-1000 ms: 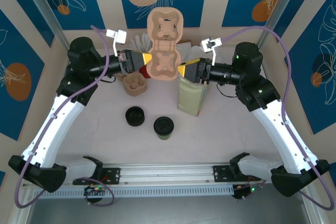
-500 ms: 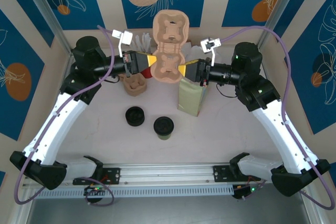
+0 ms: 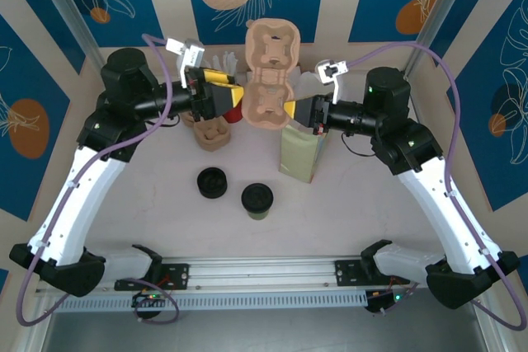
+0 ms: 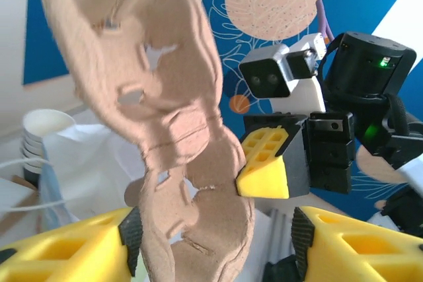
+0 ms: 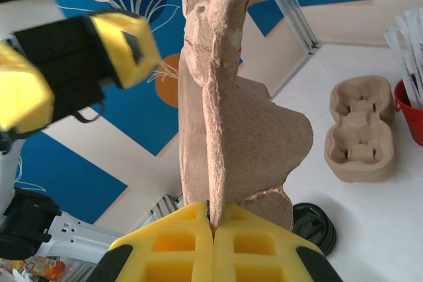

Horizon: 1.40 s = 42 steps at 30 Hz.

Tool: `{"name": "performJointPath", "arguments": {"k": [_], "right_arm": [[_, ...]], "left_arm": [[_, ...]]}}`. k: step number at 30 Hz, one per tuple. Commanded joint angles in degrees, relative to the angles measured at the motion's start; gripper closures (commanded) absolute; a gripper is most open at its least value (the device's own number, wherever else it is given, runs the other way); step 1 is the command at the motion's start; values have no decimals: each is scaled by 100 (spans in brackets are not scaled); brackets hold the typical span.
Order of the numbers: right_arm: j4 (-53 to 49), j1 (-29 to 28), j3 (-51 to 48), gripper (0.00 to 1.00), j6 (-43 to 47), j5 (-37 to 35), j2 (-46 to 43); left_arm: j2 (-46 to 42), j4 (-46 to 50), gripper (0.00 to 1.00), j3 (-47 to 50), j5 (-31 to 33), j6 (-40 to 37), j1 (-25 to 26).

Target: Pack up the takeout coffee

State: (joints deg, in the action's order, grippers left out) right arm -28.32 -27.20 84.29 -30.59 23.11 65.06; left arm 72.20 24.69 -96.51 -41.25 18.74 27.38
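Takeout coffee point(image 3: 257, 200): upright on surface point(image 3: 346, 204), front centre, well apart from both pincers. Right pincer point(image 3: 289, 110) clamped shut on lower edge of pulp cup carrier point(image 3: 271, 72), which stands upright in air. Left pincer point(image 3: 234, 96) jaws apart, just beside pulp cup carrier; contact unclear. Paper bag point(image 3: 302, 150) stands near right pincer. Loose black lid point(image 3: 212, 182) left of coffee. Stacked carriers point(image 3: 213, 131) behind lid.

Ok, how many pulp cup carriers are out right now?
2. The upright carrier is mid-air, pinched by the right claw; the flat carrier lies on the table at back left, possibly a stack hiding more.
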Motion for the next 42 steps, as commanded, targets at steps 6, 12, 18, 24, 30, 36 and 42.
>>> {"name": "performJointPath", "arguments": {"k": [6,12,18,24,30,36,42], "right_arm": [[-1248,21,607,100,-164,35,195],[-1683,-109,765,100,-308,229,441],[-1807,-395,782,100,-317,170,609],[-1984,-708,911,100,-255,18,804],[-2054,-926,971,100,-213,-26,927],[-2092,-1051,1027,100,-176,-61,1021],[-2170,-1123,1096,100,-124,-66,1128]], "left_arm": [[157,1156,36,-786,257,-2494,245],[365,1838,37,-1054,438,-3782,535],[676,2657,37,-1460,722,-4368,684],[796,3085,36,-1529,1161,-4645,741],[1000,3632,37,-1650,1847,-4939,840],[1257,4040,38,-1770,2533,-5148,1010],[1363,4066,45,-1747,2634,-5144,1078]]}}
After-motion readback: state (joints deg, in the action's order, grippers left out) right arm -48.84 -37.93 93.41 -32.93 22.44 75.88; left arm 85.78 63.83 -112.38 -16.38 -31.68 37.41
